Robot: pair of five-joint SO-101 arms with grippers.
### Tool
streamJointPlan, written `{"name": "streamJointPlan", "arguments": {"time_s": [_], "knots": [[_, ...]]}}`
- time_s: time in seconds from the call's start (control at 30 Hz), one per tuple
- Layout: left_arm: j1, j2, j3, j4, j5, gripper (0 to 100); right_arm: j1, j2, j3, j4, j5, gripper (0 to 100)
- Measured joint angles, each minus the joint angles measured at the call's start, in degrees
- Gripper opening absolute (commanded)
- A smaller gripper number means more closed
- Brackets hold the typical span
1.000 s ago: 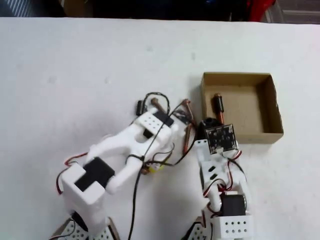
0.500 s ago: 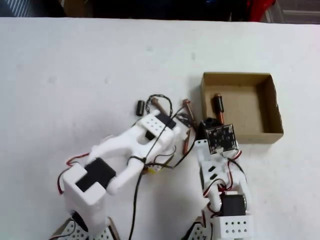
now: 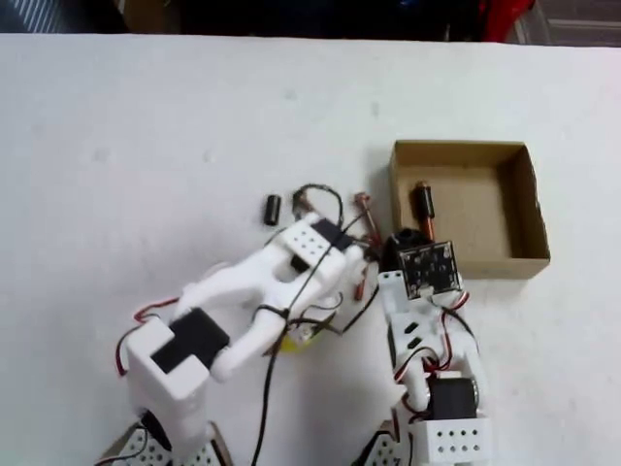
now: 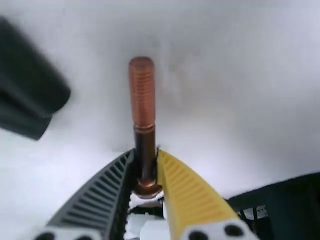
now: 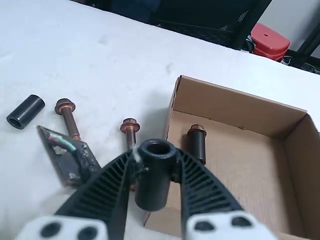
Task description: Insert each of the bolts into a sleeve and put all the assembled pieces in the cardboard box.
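Bolt (image 4: 142, 100) and sleeve (image 5: 152, 186) gripped beside the cardboard box (image 3: 464, 149) wall.
Left pincer (image 4: 145, 156) clamped the bolt; right pincer (image 5: 153, 159) clamped the sleeve.

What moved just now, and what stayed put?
The left arm swung sideways, away from the loose sleeve and closer to the right gripper. The left gripper kept its hold on the bolt. The right gripper with its held sleeve, the loose sleeve and the box stayed put.
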Motion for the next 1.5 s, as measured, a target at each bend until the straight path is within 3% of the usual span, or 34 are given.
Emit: {"name": "streamJointPlan", "arguments": {"time_s": [0.37, 0.53, 0.8, 1.0, 1.2, 1.5], "knots": [[0.00, 0.00, -8.44, 7.65, 0.00, 2, 0.09, -0.09, 0.79, -0.53, -0.09, 1.6], [-0.44, -7.38, -8.53, 8.44, -2.90, 2, 0.09, 0.00, 0.79, -0.53, -0.09, 1.6], [-13.80, -25.14, -1.85, 8.62, -18.46, 2, -0.35, 0.09, 0.79, -0.53, -0.09, 1.6], [-27.25, -31.21, 1.93, 8.09, -39.47, 2, -0.35, 0.09, 0.79, -0.53, -0.09, 1.6], [-40.62, -31.56, 6.15, -0.18, -58.37, 2, -0.35, 0.09, 0.79, -0.53, -0.09, 1.6], [-44.22, -31.56, 14.33, -15.91, -68.92, 2, -0.35, 0.09, 0.79, -0.53, -0.09, 1.6]]}}
